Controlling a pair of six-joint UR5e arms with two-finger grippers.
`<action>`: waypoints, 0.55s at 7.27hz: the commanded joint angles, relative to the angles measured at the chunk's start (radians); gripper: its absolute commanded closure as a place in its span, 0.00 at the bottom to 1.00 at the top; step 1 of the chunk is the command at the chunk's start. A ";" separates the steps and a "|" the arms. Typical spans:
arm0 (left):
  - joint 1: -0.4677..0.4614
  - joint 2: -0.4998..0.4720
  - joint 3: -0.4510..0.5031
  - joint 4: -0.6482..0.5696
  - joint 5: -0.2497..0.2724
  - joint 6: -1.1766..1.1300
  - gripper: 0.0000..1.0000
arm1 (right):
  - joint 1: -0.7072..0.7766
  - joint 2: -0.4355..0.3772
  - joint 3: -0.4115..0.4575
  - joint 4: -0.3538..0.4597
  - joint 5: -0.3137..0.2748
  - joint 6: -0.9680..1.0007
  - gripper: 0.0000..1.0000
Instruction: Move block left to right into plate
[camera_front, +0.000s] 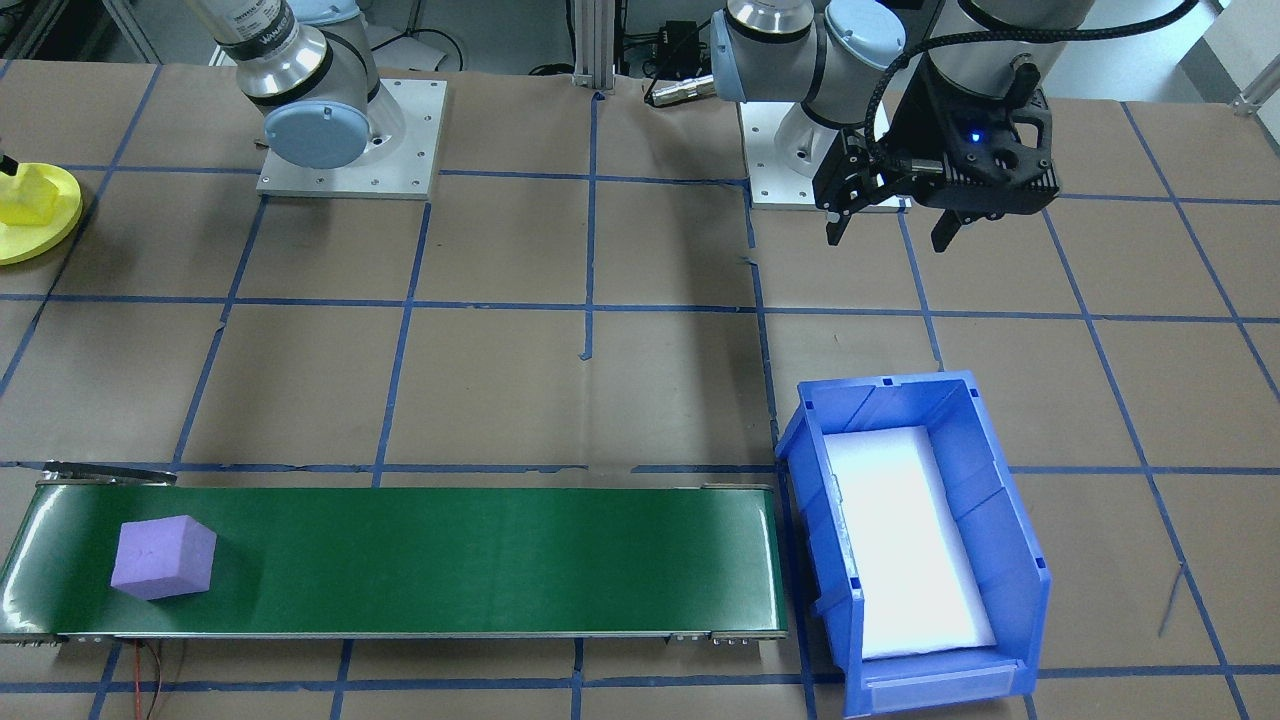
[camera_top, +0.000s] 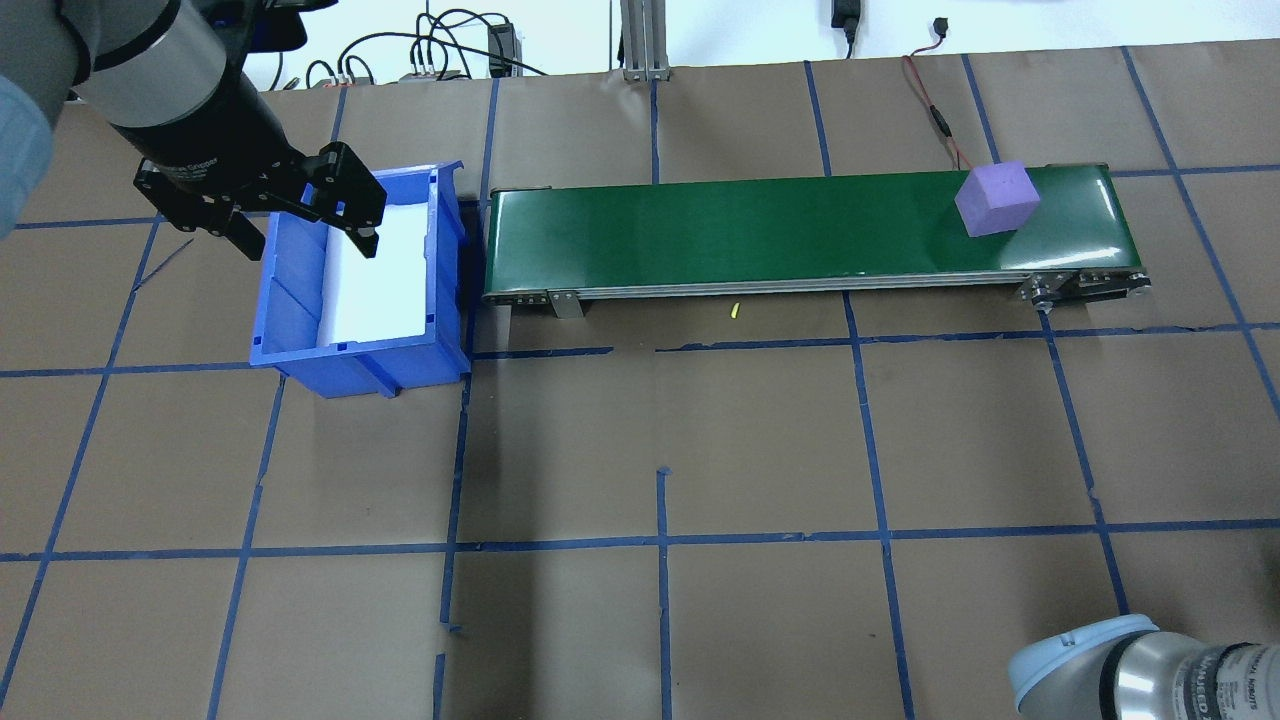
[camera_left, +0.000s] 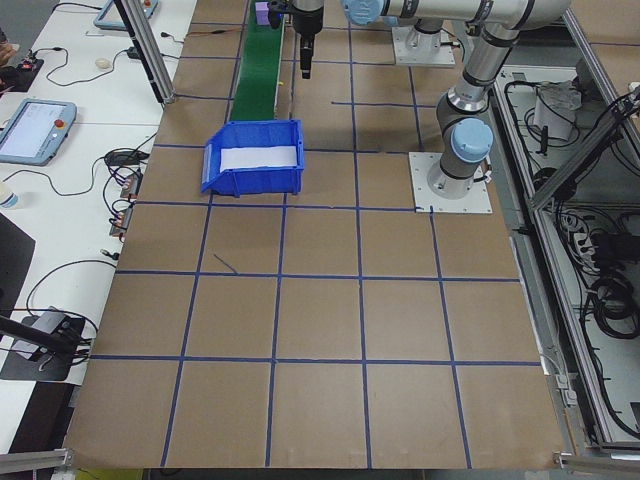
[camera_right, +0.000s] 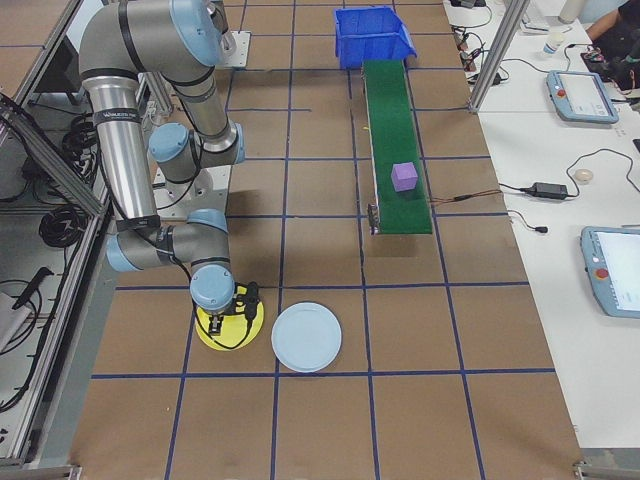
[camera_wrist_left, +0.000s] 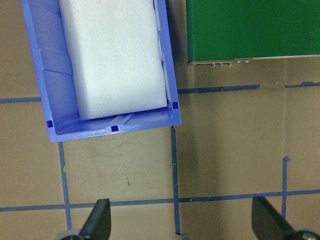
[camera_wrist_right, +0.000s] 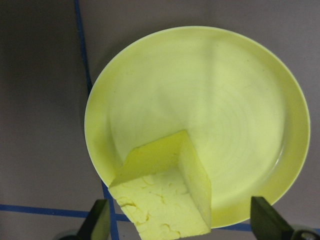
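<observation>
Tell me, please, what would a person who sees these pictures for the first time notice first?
Probably the long green conveyor belt, with a purple foam block near its end on the robot's right and the blue plastic bin at the other end. Next, the small round bright-yellow plate holding a yellow foam block, with the open right gripper above it. The open left gripper hangs beside the bin.

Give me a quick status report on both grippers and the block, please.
Left gripper open, empty, hovering beside blue plastic bin. Right gripper open over round yellow plate; yellow foam block between fingers. Nothing obstructing.
</observation>
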 joint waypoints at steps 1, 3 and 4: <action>0.000 0.000 0.000 0.001 0.001 0.000 0.00 | 0.251 -0.066 -0.076 0.002 0.042 0.124 0.01; 0.000 0.002 0.000 0.001 0.000 0.002 0.00 | 0.450 -0.059 -0.117 0.005 0.224 0.322 0.00; 0.000 0.002 0.000 0.001 0.000 0.000 0.00 | 0.532 -0.046 -0.123 -0.006 0.316 0.435 0.00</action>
